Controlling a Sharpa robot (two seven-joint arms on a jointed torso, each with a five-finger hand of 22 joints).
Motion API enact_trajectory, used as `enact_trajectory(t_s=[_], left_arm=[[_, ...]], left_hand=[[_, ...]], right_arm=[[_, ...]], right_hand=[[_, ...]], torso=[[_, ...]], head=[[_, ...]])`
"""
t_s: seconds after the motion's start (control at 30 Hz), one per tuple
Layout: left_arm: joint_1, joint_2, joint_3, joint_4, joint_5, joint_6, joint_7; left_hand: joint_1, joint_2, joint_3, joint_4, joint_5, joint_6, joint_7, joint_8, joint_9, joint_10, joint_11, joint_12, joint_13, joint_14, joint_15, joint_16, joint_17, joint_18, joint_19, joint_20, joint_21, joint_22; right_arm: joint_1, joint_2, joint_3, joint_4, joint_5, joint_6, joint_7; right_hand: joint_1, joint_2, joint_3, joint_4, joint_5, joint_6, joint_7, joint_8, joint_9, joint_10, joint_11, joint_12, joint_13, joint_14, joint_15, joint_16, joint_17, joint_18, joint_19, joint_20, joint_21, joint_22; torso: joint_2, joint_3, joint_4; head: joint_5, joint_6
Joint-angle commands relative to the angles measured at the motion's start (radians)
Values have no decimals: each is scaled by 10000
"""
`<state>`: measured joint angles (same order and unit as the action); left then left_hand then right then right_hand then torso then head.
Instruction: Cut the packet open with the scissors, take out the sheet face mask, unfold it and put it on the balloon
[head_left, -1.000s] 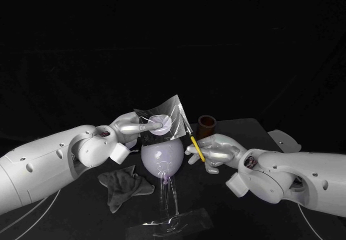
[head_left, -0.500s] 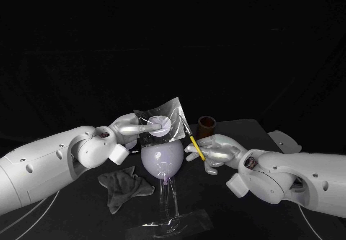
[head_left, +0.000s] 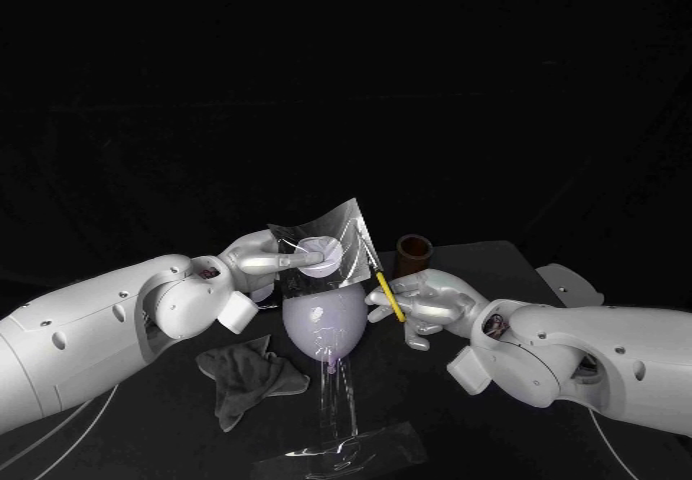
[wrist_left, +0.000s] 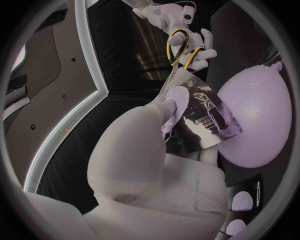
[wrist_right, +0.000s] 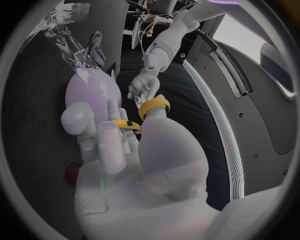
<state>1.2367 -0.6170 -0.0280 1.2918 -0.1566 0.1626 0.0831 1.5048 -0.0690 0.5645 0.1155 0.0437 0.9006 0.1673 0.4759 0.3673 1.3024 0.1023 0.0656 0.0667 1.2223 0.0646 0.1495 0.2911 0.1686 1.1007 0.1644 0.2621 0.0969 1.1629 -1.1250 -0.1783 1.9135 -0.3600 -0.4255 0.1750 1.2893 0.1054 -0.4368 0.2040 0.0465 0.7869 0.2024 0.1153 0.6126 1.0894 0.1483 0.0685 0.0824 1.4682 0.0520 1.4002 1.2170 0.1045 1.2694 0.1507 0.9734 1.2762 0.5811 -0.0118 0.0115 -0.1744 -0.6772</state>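
Note:
My left hand (head_left: 281, 257) holds the silvery face-mask packet (head_left: 329, 245) upright above the pale purple balloon (head_left: 323, 318). The packet (wrist_left: 203, 117) shows dark print in the left wrist view, pinched by my left hand (wrist_left: 164, 112) beside the balloon (wrist_left: 259, 122). My right hand (head_left: 421, 303) grips the yellow-handled scissors (head_left: 385, 291), their blades pointing up at the packet's right edge. In the right wrist view the yellow handles (wrist_right: 147, 112) ring the fingers of my right hand (wrist_right: 119, 142), with the balloon (wrist_right: 90, 92) beyond.
The balloon stands on a clear stem and base (head_left: 340, 452) at the table's front. A dark grey cloth (head_left: 248, 375) lies crumpled to the left of it. A brown cylinder (head_left: 414, 252) stands behind my right hand.
My right hand has kept the scissors in about the same place, at the packet's right edge. The left hand and packet have barely shifted.

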Motion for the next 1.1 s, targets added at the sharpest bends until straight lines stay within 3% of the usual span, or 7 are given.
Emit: enact_trajectory(t_s=[0.03, 0.23, 0.33, 0.4, 0.43, 0.73, 1.1], left_arm=[[-2, 26, -3, 43, -144, 364, -77], [-2, 33, -3, 50, -236, 459, -93], [-2, 35, -3, 49, -262, 482, -96], [-2, 34, -3, 44, -270, 486, -97], [-2, 33, -3, 41, -273, 487, -98], [-2, 34, -3, 36, -282, 509, -104], [-2, 9, -3, 0, -248, 451, -116]], left_hand=[[25, 111, -18, -51, 47, 60, -4, 55, 702, 68, -19, 42, 16, 28, -21, -21, 13, 145, 41, 3, 46, -5], [24, 112, -19, -54, 47, 60, -4, 57, 706, 69, -20, 42, 16, 29, -22, -20, 14, 145, 42, 2, 46, -5], [24, 112, -19, -54, 47, 60, -4, 57, 706, 69, -20, 42, 16, 29, -22, -20, 14, 145, 42, 2, 46, -5], [24, 112, -19, -54, 47, 60, -4, 57, 706, 69, -20, 42, 16, 29, -22, -20, 14, 145, 42, 2, 46, -5], [24, 112, -19, -54, 47, 60, -4, 57, 706, 69, -20, 42, 16, 29, -22, -20, 14, 145, 42, 2, 46, -5], [20, 115, -22, -58, 48, 59, -5, 60, 714, 72, -20, 42, 17, 32, -23, -20, 16, 144, 44, 2, 47, -6], [14, 120, -24, -61, 47, 57, -5, 63, 724, 76, -20, 41, 17, 34, -23, -20, 18, 143, 45, 2, 48, -7]], right_arm=[[45, 83, 25, -58, 31, 86, 318], [147, 217, 29, -228, 154, 32, 372], [205, 263, 31, -304, 229, -42, 400], [227, 273, 31, -339, 243, -70, 389], [235, 275, 31, -354, 242, -82, 379], [262, 294, 32, -401, 152, -69, 248], [266, 267, 32, -399, 115, -65, 218]], right_hand=[[-62, -4, -244, -66, 19, -14, 184, -36, -13, -71, -30, -36, -20, 85, 60, 7, 20, 184, -87, -1, -14, 5], [-56, 17, -239, -69, 19, 57, 172, 5, -6, -52, -40, 0, -34, 80, 62, 10, 12, 193, -92, 18, -17, 1], [23, 85, -237, -124, 12, 329, 67, 160, 25, 250, -117, 198, -17, 111, -4, 73, 99, 189, 0, 26, 156, 74], [220, 220, -197, -240, 22, 874, -189, 461, 115, 1114, -372, 645, 170, 215, -183, 218, 348, 129, 247, -70, 592, 283], [405, 381, -201, -351, 13, 1301, -409, 686, 170, 1675, -619, 895, 315, 299, -376, 312, 512, 67, 443, -263, 921, 440], [973, 776, -139, -735, 25, 1907, -778, 1034, 320, 2573, -984, 1264, 696, 408, -715, 412, 714, -30, 714, -589, 1378, 668], [911, 822, -263, -793, 24, 1973, -849, 1110, 435, 2696, -1056, 1304, 963, 425, -804, 405, 718, -61, 772, -706, 1472, 723]], torso=[[0, 0, -1], [-2, -9, 5], [0, -11, 9], [1, -13, 10], [-1, -12, 6], [-4, -7, 4], [-1, -7, -2]], head=[[-17, 24], [-34, 42], [-47, 38], [-40, 44], [-37, 44], [-27, 53], [-28, 84]])
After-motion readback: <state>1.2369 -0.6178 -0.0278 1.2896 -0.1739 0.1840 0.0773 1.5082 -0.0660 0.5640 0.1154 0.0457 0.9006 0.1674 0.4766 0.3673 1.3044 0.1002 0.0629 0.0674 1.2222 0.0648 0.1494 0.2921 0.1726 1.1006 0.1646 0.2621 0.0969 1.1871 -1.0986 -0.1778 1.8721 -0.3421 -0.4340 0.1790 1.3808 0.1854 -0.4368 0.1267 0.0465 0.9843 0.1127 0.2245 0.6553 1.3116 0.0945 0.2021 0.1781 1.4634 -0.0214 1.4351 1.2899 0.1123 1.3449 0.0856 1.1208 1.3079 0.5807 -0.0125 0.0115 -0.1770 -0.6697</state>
